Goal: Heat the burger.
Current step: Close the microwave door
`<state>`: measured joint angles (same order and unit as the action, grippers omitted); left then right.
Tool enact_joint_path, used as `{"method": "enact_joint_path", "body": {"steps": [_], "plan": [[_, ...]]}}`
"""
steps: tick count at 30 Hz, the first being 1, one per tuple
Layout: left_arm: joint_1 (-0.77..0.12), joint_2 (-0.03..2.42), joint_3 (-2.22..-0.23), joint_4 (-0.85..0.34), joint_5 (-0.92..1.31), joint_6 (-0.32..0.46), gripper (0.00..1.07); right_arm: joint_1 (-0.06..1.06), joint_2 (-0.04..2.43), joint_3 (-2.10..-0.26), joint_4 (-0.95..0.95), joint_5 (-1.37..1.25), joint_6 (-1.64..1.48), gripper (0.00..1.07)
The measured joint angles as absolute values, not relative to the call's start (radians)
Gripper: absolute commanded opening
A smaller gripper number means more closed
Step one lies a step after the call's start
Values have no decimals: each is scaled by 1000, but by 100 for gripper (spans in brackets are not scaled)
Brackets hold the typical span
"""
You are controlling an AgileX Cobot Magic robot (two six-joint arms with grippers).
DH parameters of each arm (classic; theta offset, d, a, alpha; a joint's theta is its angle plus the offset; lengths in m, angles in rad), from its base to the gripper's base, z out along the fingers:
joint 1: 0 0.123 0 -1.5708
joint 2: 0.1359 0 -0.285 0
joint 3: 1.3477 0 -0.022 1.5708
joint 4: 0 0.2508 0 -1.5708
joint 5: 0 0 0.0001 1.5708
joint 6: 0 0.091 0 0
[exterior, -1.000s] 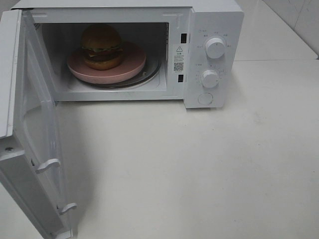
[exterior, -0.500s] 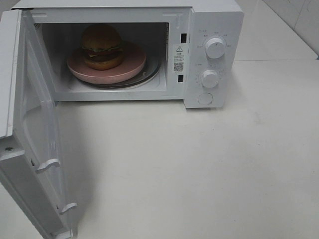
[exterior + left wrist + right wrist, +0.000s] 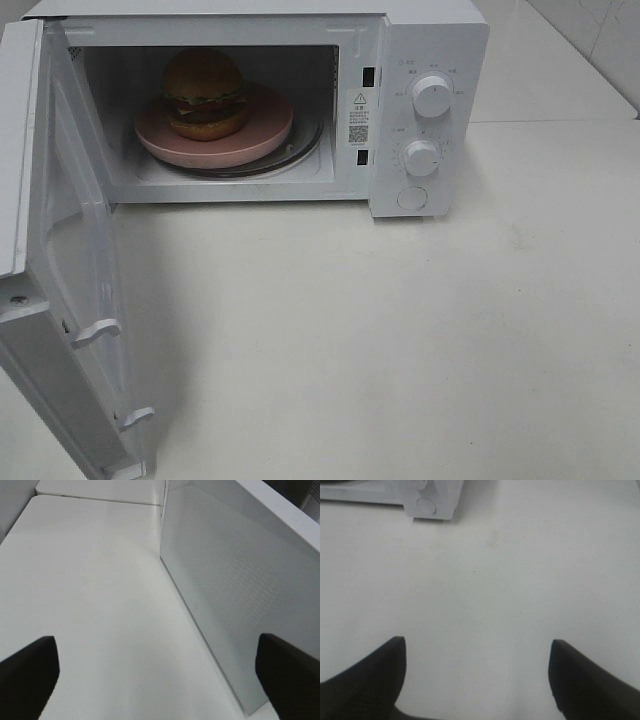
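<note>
Currently door (image 3: 235, 595) edge lies beside left gripper (image 3: 157, 680); table (image 3: 495, 580) under right gripper (image 3: 477, 675). Both spread, empty. Burger (image 3: 205, 92) well ahead, in microwave (image 3: 430, 40).

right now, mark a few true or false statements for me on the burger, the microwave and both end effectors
1. The round hamburger with a glossy golden-brown bun sits on the pink round plate inside the white microwave. True.
2. The microwave's door is shut. False: it is swung wide open, so the inside is in full view.
3. The left end effector grips the hamburger. False: it is open and empty, close to the outer face of the door.
4. The right end effector is open with only white tabletop between its fingers. True.
</note>
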<state>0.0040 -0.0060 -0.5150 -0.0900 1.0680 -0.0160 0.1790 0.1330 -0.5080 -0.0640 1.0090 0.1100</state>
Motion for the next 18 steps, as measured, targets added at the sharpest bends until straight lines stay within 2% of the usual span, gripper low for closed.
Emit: {"method": "enact_joint_path", "body": {"steps": [8, 18], "plan": [[4, -6, -515, -89, 1068, -16, 100, 89, -3, -508, -8, 1009, 23, 76], [4, -6, -515, -89, 1068, -16, 100, 79, -4, -508, 6, 1010, 6, 76]]}}
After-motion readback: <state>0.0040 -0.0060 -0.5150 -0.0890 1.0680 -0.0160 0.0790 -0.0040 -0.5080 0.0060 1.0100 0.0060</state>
